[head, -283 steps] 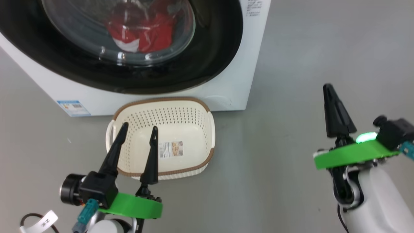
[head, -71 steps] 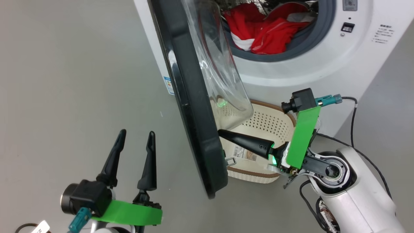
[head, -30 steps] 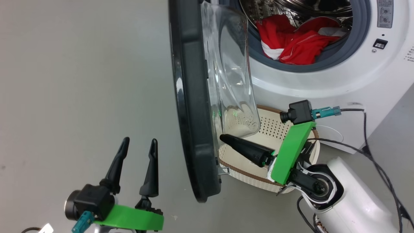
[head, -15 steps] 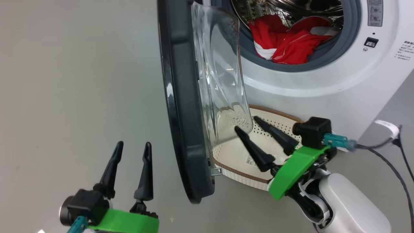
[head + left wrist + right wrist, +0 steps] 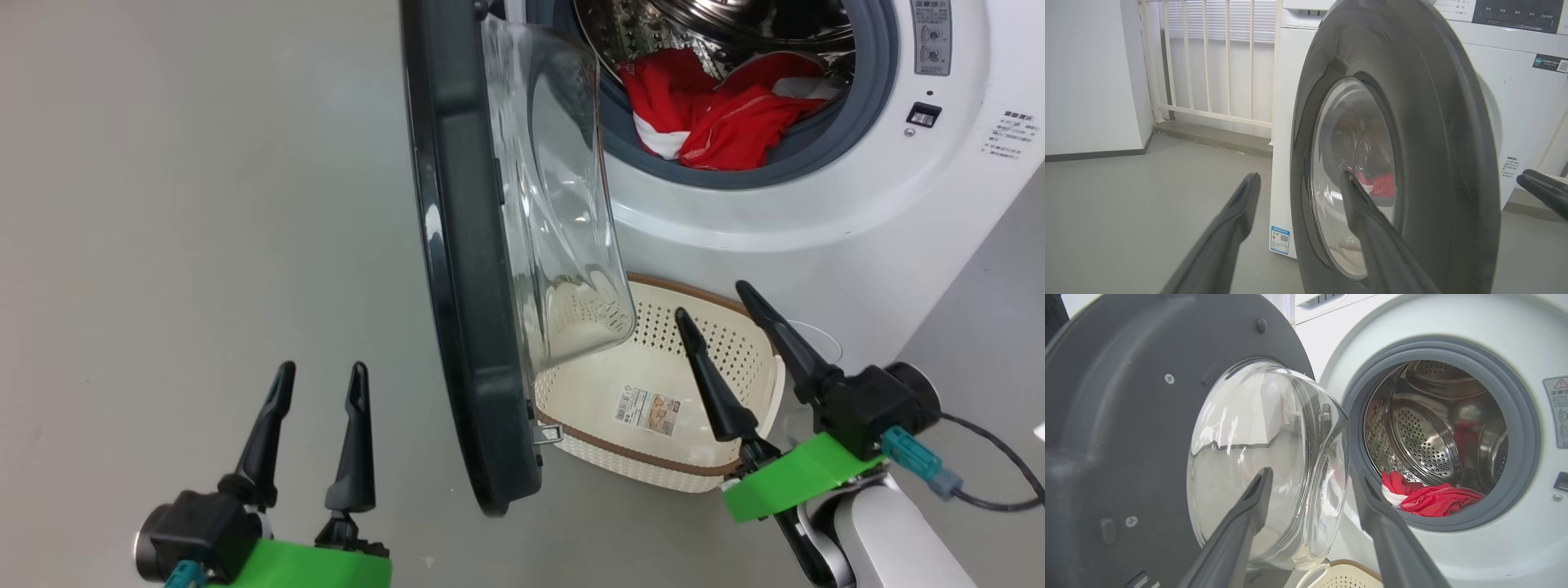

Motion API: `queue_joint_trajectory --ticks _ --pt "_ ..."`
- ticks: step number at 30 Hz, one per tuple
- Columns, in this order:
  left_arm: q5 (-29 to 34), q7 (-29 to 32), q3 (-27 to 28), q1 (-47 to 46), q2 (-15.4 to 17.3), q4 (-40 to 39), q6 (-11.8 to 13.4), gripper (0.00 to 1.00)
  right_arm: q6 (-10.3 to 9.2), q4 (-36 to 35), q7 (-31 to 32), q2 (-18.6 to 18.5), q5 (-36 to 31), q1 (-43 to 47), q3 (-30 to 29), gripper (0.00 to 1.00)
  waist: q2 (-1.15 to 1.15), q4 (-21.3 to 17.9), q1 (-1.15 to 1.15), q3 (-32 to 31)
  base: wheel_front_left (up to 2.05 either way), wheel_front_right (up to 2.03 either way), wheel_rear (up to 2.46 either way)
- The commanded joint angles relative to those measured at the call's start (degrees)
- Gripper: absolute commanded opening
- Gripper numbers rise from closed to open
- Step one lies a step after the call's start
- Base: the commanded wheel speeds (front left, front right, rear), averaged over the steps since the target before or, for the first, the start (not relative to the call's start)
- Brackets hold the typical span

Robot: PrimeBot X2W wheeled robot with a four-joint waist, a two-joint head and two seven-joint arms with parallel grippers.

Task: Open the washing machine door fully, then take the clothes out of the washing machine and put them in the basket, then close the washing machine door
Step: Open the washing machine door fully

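Hovering near the basket (image 5: 588, 396), right fingers (image 5: 710, 380) spread

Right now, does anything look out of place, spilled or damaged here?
Nothing spilled or damaged. One oddity: the basket sits partly under the open washing machine door, whose glass bowl overhangs one end.

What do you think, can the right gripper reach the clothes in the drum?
Probably yes: the right gripper is open, the door stands aside on its left, and the clothes lie unblocked in the drum mouth.
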Motion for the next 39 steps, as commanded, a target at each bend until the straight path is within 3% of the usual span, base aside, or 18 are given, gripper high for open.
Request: queue_joint_trajectory --ticks 1,9,29,30,32,39 --pt "0.6 -0.4 2.3 -0.3 0.6 -2.1 0.4 1.0 0.36 -2.0 -0.7 0.8 -1.0 0.5 0.5 1.0 0.0 0.0 0.0 -0.1 0.0 0.0 0.0" --pt "2.4 -0.4 3.2 0.5 0.6 -3.8 0.7 1.0 0.36 -5.5 -1.4 1.1 -1.8 5.2 -2.9 1.0 0.0 0.2 0.0 -0.5 0.0 0.0 0.0" --pt "1.4 -0.4 3.4 2.2 0.6 -1.6 0.2 1.0 0.36 -8.1 -1.4 1.1 -0.4 10.1 -2.7 1.0 0.0 0.0 0.0 -2.1 0.0 0.0 0.0" --pt "1.4 -0.4 3.4 2.2 0.6 -1.4 0.1 0.77 0.36 -8.1 -1.4 1.1 -0.2 10.2 -2.7 1.0 0.0 0.0 0.0 -2.2 0.0 0.0 0.0" --pt "1.3 -0.4 3.4 2.2 0.6 -1.4 -0.1 0.0 0.36 -8.2 -1.4 1.1 -0.2 10.5 -2.5 1.0 0.0 0.0 0.0 -2.2 0.0 0.0 0.0" --pt "1.8 -0.4 2.9 0.8 0.6 -6.1 -0.9 0.0 0.36 -8.3 -1.4 1.1 0.0 10.7 -2.5 1.0 0.0 -0.4 0.0 -1.6 0.0 0.0 0.0"
